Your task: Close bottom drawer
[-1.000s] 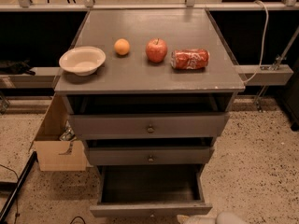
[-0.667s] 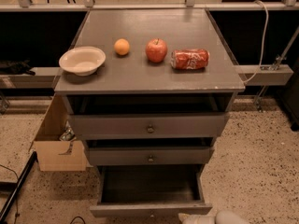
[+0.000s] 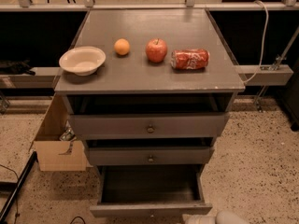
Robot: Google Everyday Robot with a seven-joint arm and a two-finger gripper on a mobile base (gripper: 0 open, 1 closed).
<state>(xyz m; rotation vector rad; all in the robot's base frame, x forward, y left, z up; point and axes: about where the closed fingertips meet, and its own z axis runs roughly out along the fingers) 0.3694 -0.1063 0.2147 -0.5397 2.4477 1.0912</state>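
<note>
The bottom drawer (image 3: 150, 209) of the grey cabinet (image 3: 140, 78) is pulled out far, and its dark inside looks bare. Its flat grey front panel lies close to the lower edge of the view. The middle drawer (image 3: 150, 156) and the top drawer (image 3: 149, 125), each with a small round knob, stand pulled out a little. My gripper (image 3: 202, 219) shows only as a pale shape at the bottom edge, just right of and below the bottom drawer's front panel, close to its right corner.
On the cabinet top lie a white bowl (image 3: 82, 60), an orange (image 3: 122, 46), a red apple (image 3: 156, 50) and a crushed red can (image 3: 189, 59). An open cardboard box (image 3: 52, 146) stands on the speckled floor at the left. A black pole (image 3: 16, 188) leans at the lower left.
</note>
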